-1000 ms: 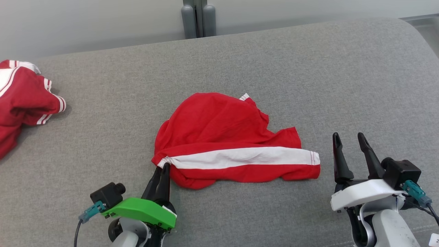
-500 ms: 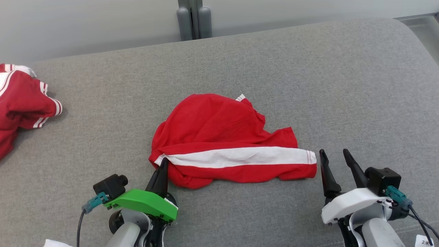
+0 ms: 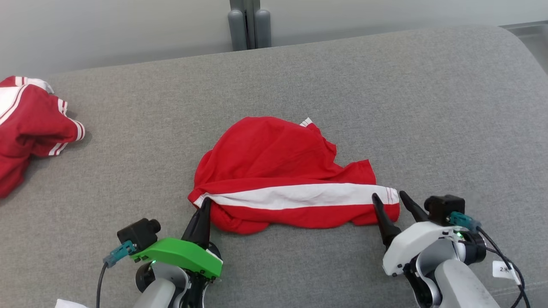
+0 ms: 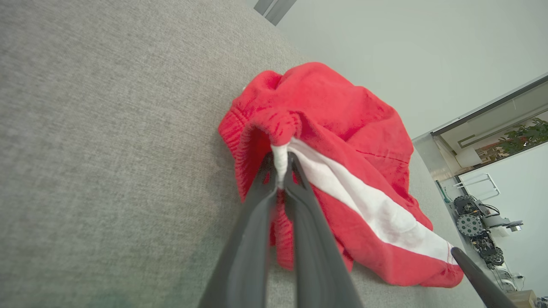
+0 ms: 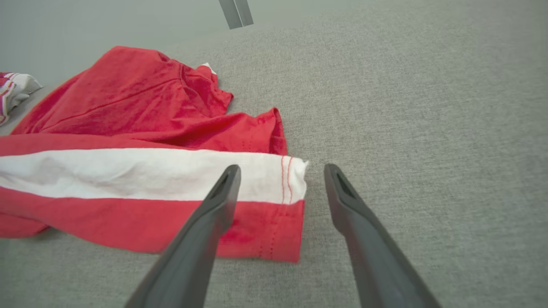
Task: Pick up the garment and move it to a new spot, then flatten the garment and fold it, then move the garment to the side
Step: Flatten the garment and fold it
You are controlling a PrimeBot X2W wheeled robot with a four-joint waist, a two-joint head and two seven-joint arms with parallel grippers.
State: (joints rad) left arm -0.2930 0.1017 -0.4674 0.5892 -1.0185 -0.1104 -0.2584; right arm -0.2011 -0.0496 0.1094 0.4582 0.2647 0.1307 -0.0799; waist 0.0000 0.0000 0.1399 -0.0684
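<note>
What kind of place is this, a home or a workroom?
Probably a robot lab or test room, not a home. The red garment lies on a grey padded surface by a bare pale wall, and machines with gear wheels stand beyond it.

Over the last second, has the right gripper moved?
Yes. The right gripper slid left to the striped end of the garment, which it stood clear of before; the garment stayed put.
</note>
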